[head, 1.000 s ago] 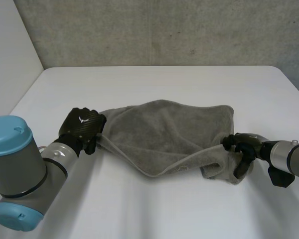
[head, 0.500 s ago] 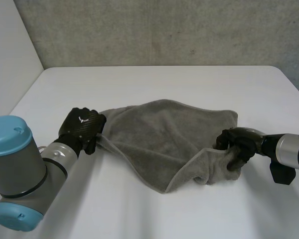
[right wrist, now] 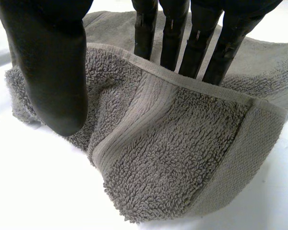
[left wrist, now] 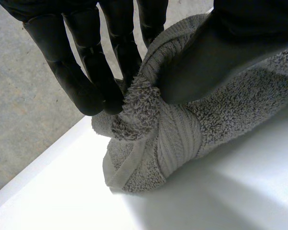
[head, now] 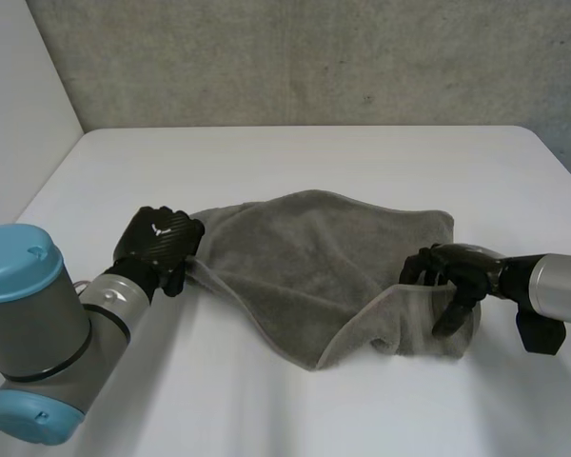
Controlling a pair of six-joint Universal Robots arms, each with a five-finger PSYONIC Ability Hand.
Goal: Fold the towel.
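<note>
A white bench [head: 314, 162] fills the scene, backed by a rough grey concrete wall [head: 314, 57]. The grey arms reach in from either side.

The towel [head: 305, 257] is grey terry with a looped pile, a flat woven band and a stitched hem. It lies rumpled on the middle of the bench, spread between the two hands, its near edge doubled into a loose fold that comes to a point.

The left hand [head: 159, 243] is at the towel's left corner. In the left wrist view its fingers [left wrist: 86, 72] and thumb [left wrist: 221, 57] pinch that corner, which is bunched into a small nub between them, the cloth below resting on the bench.

The right hand [head: 457, 276] is at the towel's right end. In the right wrist view its fingers [right wrist: 173, 38] are straight and spread behind the raised hem, which leans against them. The thumb [right wrist: 53, 72] stands off in front of the pile, not closed on it.
</note>
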